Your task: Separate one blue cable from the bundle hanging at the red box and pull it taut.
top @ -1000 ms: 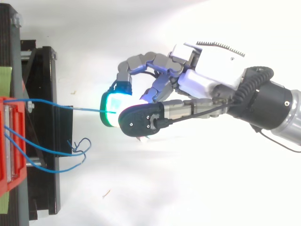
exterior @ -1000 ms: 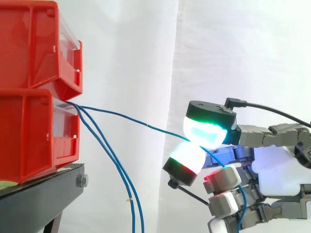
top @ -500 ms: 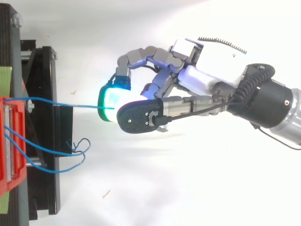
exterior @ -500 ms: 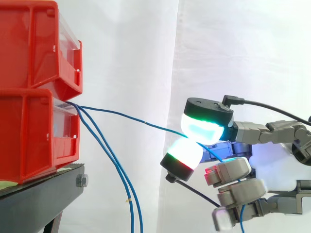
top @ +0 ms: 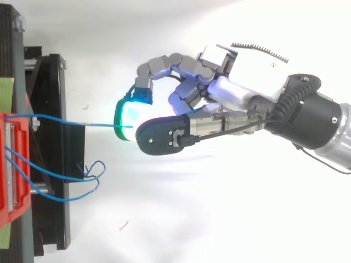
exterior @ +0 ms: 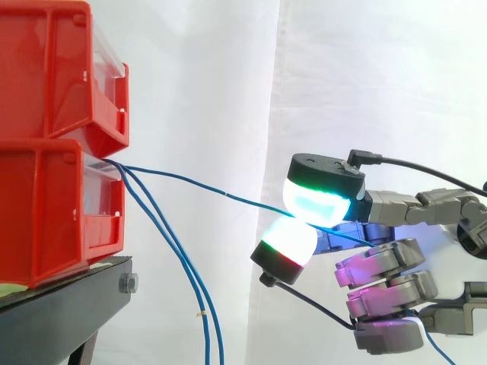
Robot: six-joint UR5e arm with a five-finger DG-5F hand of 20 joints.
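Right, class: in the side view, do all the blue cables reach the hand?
No: one blue cable runs to the hand, while two other cables hang down from the lower red bin.

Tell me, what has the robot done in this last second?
The hand curled its lower fingers in toward its palm. Its glowing fingertips kept pinching the one blue cable. The other two cables and the red bins stayed put.

The black stand [exterior: 76, 304] bears two stacked red bins [exterior: 46, 198], seemingly with a green strip [exterior: 11, 288] underneath.
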